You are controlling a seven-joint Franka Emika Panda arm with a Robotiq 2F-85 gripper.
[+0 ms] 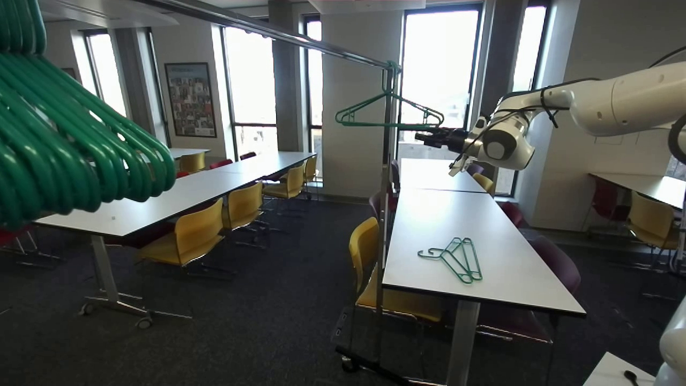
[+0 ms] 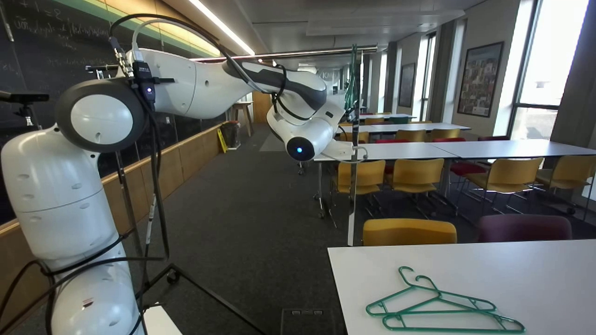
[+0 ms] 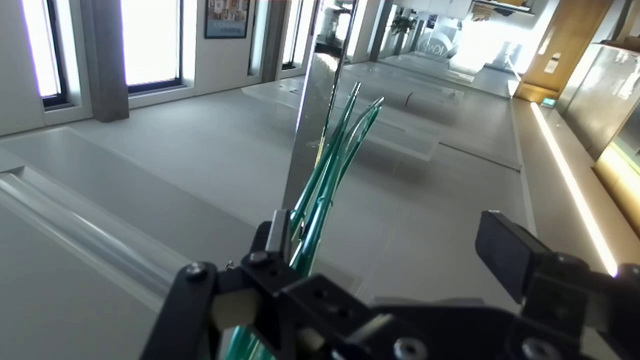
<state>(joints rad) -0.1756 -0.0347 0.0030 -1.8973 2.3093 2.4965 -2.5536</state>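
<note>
1. Gripper (image 3: 392, 242): its fingers stand wide apart.
2. Green hangers (image 3: 318, 220): these hang at the end of the rail (image 1: 268, 30), beside one finger; contact is unclear.
3. Rack post (image 3: 314, 100): rises close behind them in the wrist view.
4. White table (image 2: 535, 274): two more hangers (image 2: 440, 311) lie overlapping.

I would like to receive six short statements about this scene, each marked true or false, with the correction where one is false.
1. A hanging green hanger is near the end effector. True.
2. The end effector is shut. False: it stands open.
3. Two loose hangers lie on the table. True.
4. The loose hangers lie apart from each other. False: they overlap.
5. A framed poster hangs on a wall. True.
6. Every chair is yellow. False: a purple chair shows too.
</note>
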